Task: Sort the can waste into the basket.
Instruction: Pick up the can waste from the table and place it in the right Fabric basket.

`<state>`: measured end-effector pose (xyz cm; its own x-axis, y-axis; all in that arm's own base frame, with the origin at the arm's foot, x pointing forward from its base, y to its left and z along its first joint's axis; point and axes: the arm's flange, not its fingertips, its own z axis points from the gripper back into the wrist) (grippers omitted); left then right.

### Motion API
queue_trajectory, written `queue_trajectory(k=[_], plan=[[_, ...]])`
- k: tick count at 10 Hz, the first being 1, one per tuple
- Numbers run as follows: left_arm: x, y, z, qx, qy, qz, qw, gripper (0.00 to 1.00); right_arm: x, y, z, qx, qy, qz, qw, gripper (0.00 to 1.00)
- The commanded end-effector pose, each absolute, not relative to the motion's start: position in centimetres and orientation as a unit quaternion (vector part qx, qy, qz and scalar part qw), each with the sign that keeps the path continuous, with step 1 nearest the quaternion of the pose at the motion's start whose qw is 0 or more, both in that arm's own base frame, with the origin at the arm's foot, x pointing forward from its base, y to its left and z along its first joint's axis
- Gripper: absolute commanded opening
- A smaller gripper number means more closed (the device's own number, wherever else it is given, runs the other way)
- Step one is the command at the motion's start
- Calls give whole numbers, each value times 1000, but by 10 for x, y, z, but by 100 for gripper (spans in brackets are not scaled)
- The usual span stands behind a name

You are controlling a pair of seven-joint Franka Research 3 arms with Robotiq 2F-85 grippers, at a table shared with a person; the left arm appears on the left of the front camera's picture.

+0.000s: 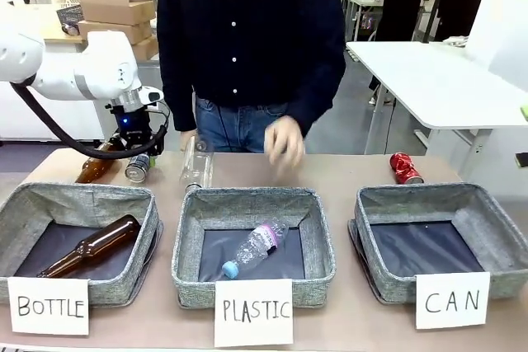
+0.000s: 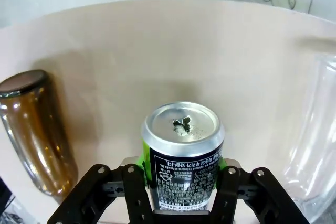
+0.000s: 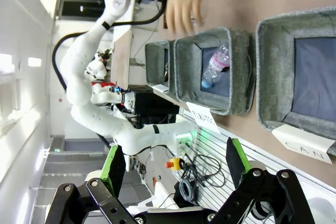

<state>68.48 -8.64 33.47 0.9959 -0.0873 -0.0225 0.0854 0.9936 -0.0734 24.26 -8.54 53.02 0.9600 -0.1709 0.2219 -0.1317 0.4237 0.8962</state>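
Left claw (image 2: 181, 164) clenched on dark can (image 2: 182, 124), at table's (image 1: 330, 166) 10 o'clock, behind BOTTLE basket (image 1: 82, 191). Loose brown bottle (image 1: 93, 169) just beside can at 9 o'clock, clear bottle (image 1: 196, 164) near at 3 o'clock. So lift straight up first, no bumps. Carry toward 4 o'clock, over PLASTIC basket (image 1: 247, 197). Mind person's hand (image 1: 285, 144) near path. Red can (image 1: 404, 168) lies at table's 2 o'clock. Stop over CAN basket (image 1: 437, 195), go low, let go. Right claw (image 3: 176, 161) released, holds nothing.
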Motion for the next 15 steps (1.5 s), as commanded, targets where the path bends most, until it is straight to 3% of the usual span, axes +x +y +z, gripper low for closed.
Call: queue_trajectory(k=[1,2,4,5,7,8,9,11,12,13,15], plan=[[660,-76,360,-54,18,-46,997,43,243,-86,531,540,-143,-8,830,100],[635,-66,395,-80,39,-73,993,43,243,-86,531,540,-143,-8,830,100],[517,-47,482,-134,56,-199,969,43,243,-86,531,540,-143,-8,830,100],[449,-42,501,-132,43,-268,953,43,243,-86,531,540,-143,-8,830,100],[362,-34,494,-142,-29,-365,920,43,243,-86,531,540,-143,-8,830,100],[344,-24,482,-160,-68,-356,918,43,243,-86,531,540,-143,-8,830,100],[423,-49,504,-126,24,-323,938,43,243,-86,531,540,-143,-8,830,100],[423,-49,504,-126,24,-323,938,43,243,-86,531,540,-143,-8,830,100],[374,-39,498,-133,-8,-346,929,44,243,-85,530,536,-140,-12,832,100],[395,-73,490,-157,-62,-430,887,44,239,-76,536,509,-135,8,850,100],[396,-201,535,-218,-160,-628,730,44,210,-108,558,470,-181,6,864,100]])
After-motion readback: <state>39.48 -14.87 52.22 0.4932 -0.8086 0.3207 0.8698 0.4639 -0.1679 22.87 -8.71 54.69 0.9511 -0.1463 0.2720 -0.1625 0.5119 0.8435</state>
